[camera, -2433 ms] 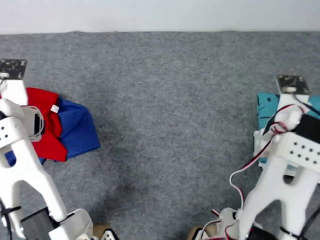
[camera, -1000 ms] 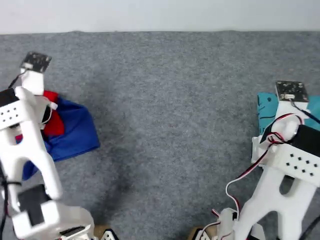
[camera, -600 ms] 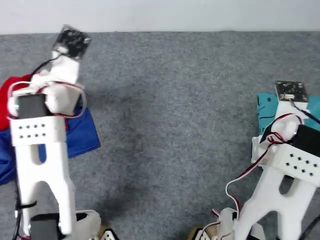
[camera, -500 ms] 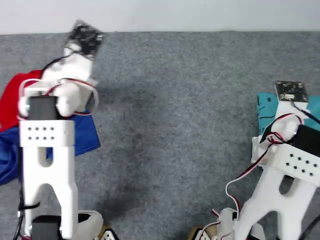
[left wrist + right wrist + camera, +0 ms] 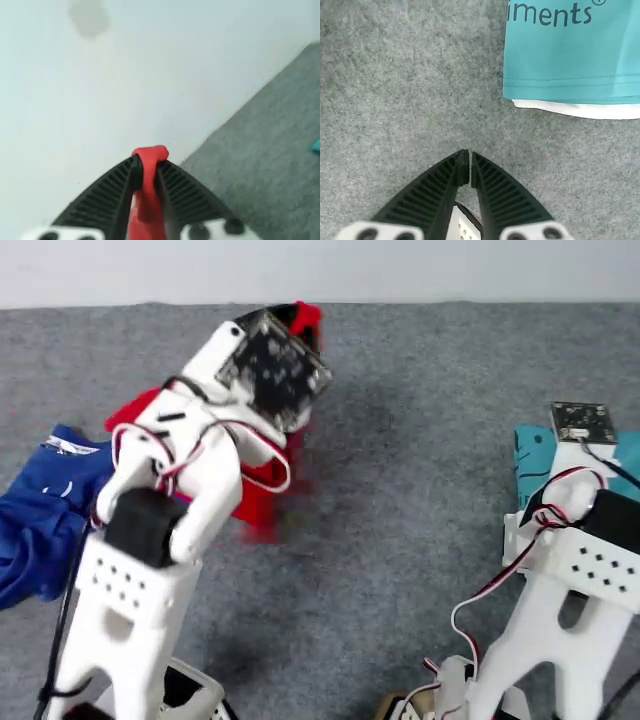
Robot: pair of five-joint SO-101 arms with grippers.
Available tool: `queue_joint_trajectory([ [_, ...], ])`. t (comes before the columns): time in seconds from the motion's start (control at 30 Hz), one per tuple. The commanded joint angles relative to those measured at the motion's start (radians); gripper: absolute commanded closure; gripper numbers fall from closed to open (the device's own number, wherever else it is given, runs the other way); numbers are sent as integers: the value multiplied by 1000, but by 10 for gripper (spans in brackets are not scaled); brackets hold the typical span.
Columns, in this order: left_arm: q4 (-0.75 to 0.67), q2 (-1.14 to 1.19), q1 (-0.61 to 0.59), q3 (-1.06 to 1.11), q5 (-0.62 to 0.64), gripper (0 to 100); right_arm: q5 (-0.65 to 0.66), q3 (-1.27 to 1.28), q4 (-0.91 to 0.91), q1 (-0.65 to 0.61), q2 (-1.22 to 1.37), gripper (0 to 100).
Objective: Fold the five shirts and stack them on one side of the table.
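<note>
red shirt (image 5: 146,192) clamped between left fingers (image 5: 107,195), tip protruding

Grey felt-covered table (image 5: 420,440); plain white wall (image 5: 400,270) beyond far edge.

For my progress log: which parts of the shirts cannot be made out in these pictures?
Red shirt: high view, largely hidden behind the left arm; left wrist view, the left tool covers all but a pinch.
Blue shirt: cut off by the high view's left edge.
Teal shirt: cut off by the right wrist view's edge.
</note>
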Motion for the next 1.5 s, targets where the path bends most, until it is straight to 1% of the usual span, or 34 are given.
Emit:
queue_joint_trajectory([
  [0.0, -6, -57, 18, -35, 5, 986, -11, -5, 41, 1, -28, 987],
  [0.07, 55, -58, -12, -35, 5, 986, -11, -5, 39, 1, -27, 987],
  [0.3, 334, -57, -141, -33, 3, 986, -6, -5, 38, -5, -22, 986],
  [0.4, 414, -57, -222, -33, -6, 986, -6, -5, 33, -7, -22, 985],
  [0.5, 460, -58, -331, -33, -48, 986, -5, -6, 22, -10, -22, 984],
  [0.6, 470, -55, -462, -24, -75, 986, -3, -5, 7, -84, -21, 984],
  [0.73, 462, -55, -600, 59, -137, 986, -3, -5, -36, -262, -10, 984],
  [0.87, 462, -55, -675, 170, -166, 986, -3, -9, -59, -453, 102, 983],
  [1.0, 460, -57, -733, 251, -166, 986, -3, -35, -77, -602, 269, 983],
  [1.1, 445, -57, -766, 314, -166, 986, -3, -115, -79, -705, 389, 974],
  [1.17, 413, -57, -795, 364, -164, 986, -8, -181, -73, -751, 463, 934],
  [1.27, 376, -57, -844, 418, -164, 986, -11, -276, -73, -780, 559, 869],
  [1.37, 377, -57, -870, 427, -163, 986, -9, -356, -73, -796, 625, 858],
  [1.47, 387, -63, -862, 423, -158, 986, -5, -399, -73, -812, 654, 857],
])
